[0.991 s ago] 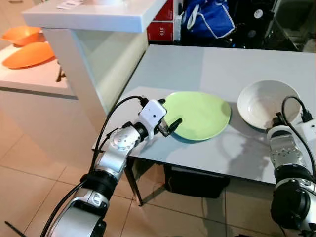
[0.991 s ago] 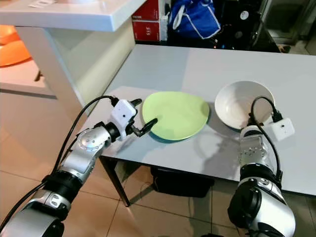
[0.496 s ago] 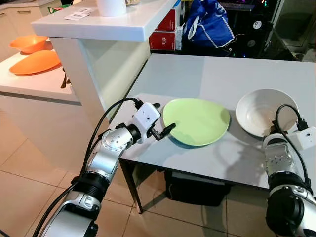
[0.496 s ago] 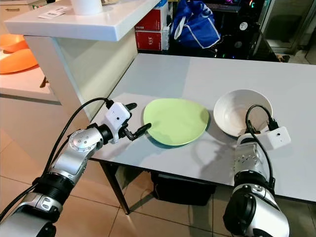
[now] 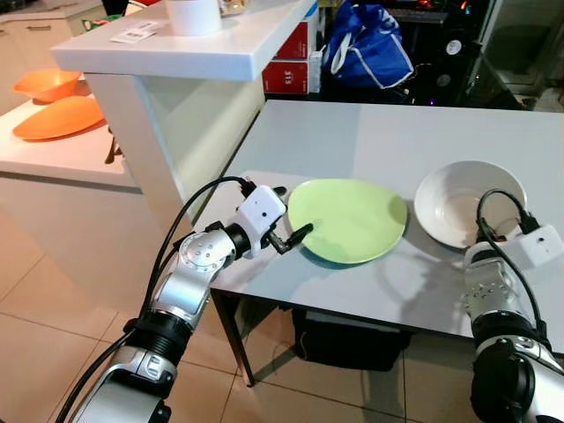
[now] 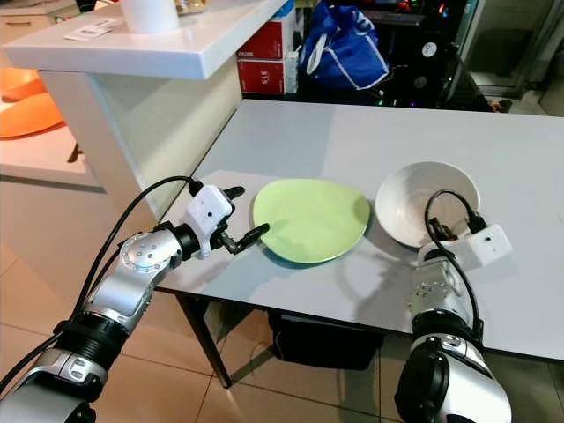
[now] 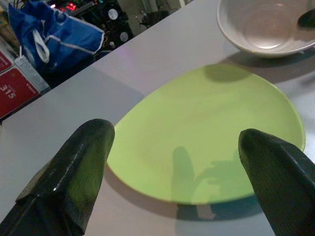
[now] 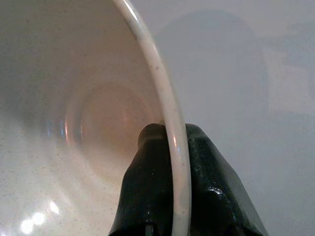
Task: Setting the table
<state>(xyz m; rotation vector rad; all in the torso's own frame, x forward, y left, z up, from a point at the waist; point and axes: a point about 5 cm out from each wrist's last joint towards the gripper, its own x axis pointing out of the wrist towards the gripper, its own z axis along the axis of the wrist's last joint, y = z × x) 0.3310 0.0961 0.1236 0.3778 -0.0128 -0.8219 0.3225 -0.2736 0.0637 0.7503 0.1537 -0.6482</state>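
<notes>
Item, nearest: left gripper [image 5: 286, 216], lying low at the near-left corner of the grey table [image 5: 388, 132], fingers spread wide and holding nothing, tips pointing at the near-left rim of the green plate [image 5: 348, 219] and standing just short of it. Item, near right: right gripper [image 8: 170, 147], fingers pressed onto the near rim of the white bowl [image 5: 470, 202], one finger inside the wall and one outside, pinching it. Both dishes are sitting flat on the near part of the table, plate on the left, bowl just beside it on the right, apart. Item, farther left: white counter [image 5: 189, 48] carrying a white cup [image 5: 194, 15]; lower shelf beyond it bearing two orange dishes [image 5: 53, 110]. Item, far: blue bag [image 5: 368, 48] and red box [image 5: 286, 75] past the table's far edge. Step in hand, by judgement: placing the dishes, the plate looking already released, the bowl being held. Next move likely calls for parting the right fingers and lifting clear without tipping the bowl.
</notes>
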